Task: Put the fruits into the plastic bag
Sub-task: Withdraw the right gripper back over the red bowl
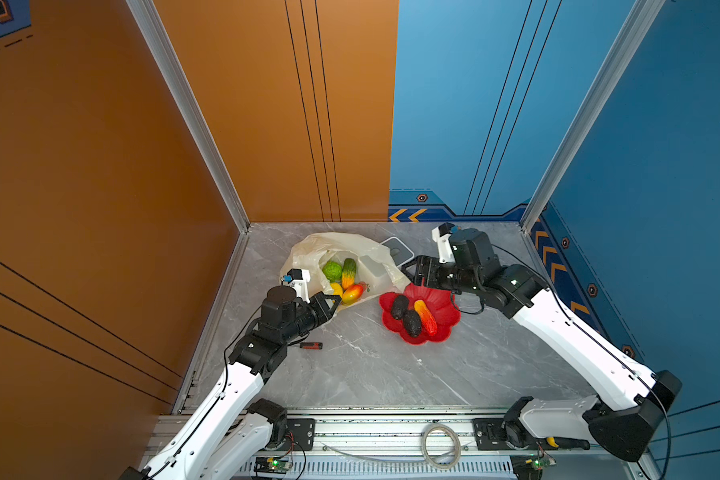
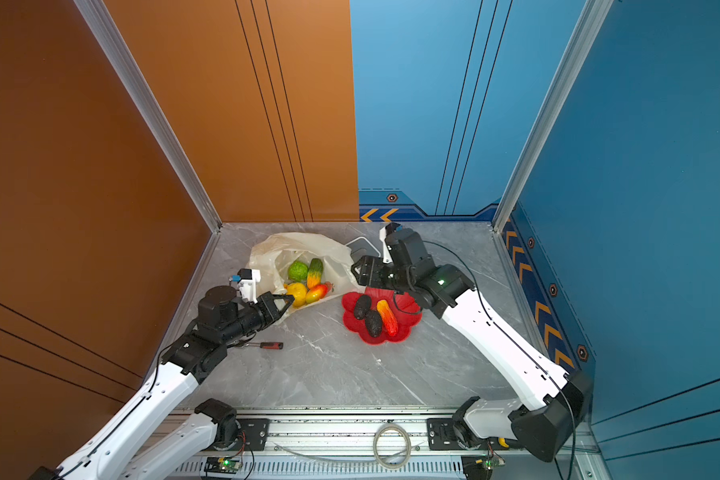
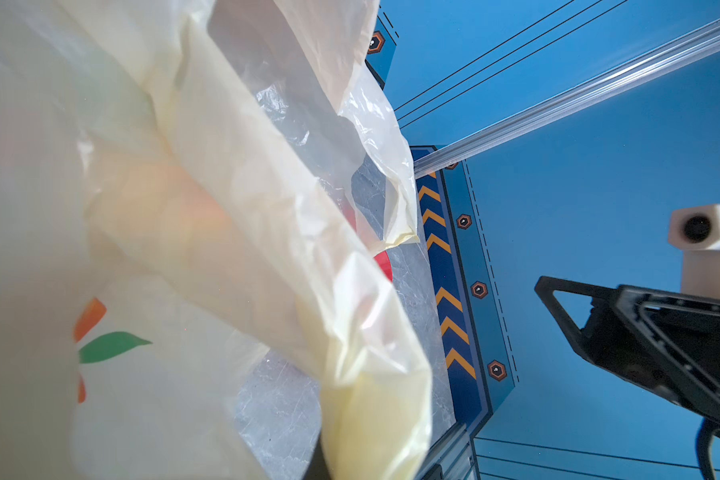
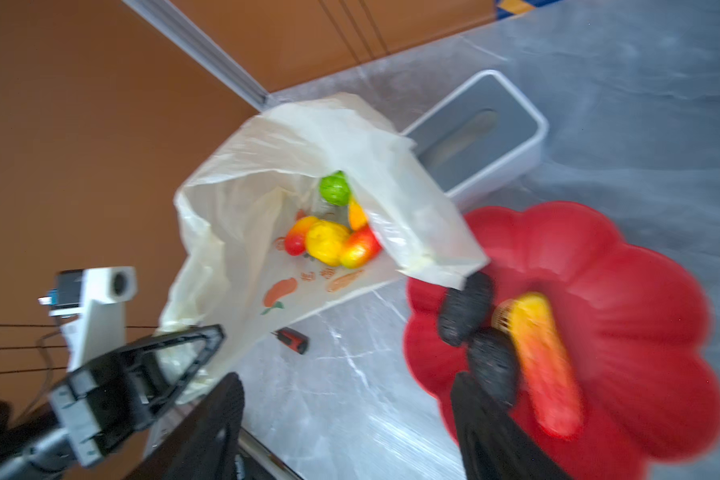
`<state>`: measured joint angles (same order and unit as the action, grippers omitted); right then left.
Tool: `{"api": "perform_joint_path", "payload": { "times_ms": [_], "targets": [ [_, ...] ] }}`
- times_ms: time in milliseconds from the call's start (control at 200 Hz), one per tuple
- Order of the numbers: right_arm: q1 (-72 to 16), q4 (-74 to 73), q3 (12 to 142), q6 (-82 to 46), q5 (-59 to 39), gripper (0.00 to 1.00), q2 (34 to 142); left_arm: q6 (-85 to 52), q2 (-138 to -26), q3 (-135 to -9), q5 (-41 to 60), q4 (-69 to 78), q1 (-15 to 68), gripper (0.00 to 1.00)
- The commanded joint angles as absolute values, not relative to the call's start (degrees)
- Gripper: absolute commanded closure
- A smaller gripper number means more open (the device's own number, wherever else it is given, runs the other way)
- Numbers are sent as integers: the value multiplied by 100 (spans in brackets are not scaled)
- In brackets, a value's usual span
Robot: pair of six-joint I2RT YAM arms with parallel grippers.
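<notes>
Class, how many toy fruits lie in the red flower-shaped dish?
3, in the red dish: the farther dark fruit, the nearer dark fruit beside it, and the red-orange oblong fruit to their right in a top view. None looks hidden.

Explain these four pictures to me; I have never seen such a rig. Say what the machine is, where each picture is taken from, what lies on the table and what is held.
It is a robot with two arms, each ending in a two-fingered tool. Both top views look down on the whole scene; each wrist view comes from a camera on one arm. On the grey table lie a plastic bag, a red dish, a white-grey box behind the bag and a small screwdriver. Several fruits are inside the bag; two black fruits and an orange-red fruit lie on the dish. The left tool is shut on the bag's edge. The right tool is open and empty, near the dish's far edge.
</notes>
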<state>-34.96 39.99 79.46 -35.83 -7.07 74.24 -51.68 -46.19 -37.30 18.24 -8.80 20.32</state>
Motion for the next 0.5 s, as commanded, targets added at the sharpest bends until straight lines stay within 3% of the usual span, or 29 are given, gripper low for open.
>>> {"api": "perform_joint_path", "payload": {
  "times_ms": [0,491],
  "targets": [
    [-3241,5282,7581,-2969,-393,20,7414,-5019,-4633,-3921,1917,-949,1995,100],
    [-3143,5575,7412,-2165,310,22,8982,-4986,-4601,-3958,1855,-1028,1986,100]
  ]
}}
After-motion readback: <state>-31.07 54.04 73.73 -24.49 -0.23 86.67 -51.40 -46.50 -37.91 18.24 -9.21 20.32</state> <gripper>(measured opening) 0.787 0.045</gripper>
